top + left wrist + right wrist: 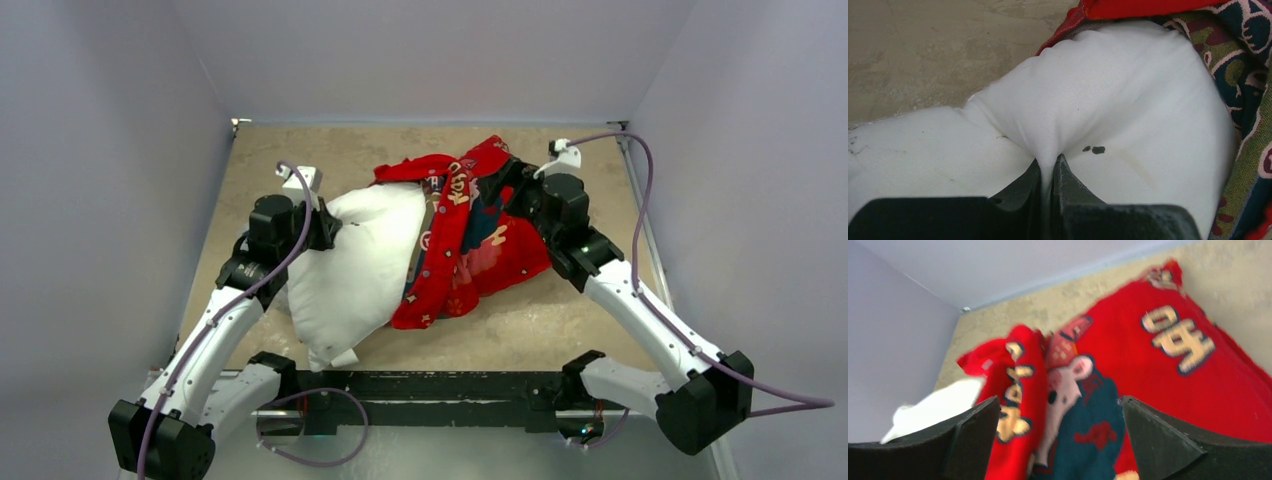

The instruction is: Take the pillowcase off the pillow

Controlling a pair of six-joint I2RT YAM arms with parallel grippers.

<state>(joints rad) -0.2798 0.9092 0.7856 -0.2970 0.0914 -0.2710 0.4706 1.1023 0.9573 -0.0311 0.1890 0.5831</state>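
- The left gripper (1049, 162) is closed tight on a pinched ridge of the pillow (1108, 90), with white cloth squeezed between its fingers near the pillow's left edge.
- The right gripper (1060, 400) is spread wide and has hold of nothing. It hovers at the far-right part of the pillowcase (1198, 390). The right wrist view is blurred, so I cannot tell whether a finger touches the cloth.
- The pillow lies on the table (300, 160) left of centre, most of it bare. Its tag corner points toward the arm bases, and its far-right end sits inside the mouth of the case.
- The case is bunched to the right of the pillow, with its patterned inner side turned out where it laps over the white.
- The relation that matters is the pillow's long axis, which runs from near-left to far-right. The case sits at the far-right end of that axis — by the right arm and well apart from the left gripper.
- As I judge it, the right arm is the one to take the case, closing on the red cloth and drawing it rightward along that axis while the left anchors the pillow.
- The left pinch looks shallow — a hard pull could slip it.
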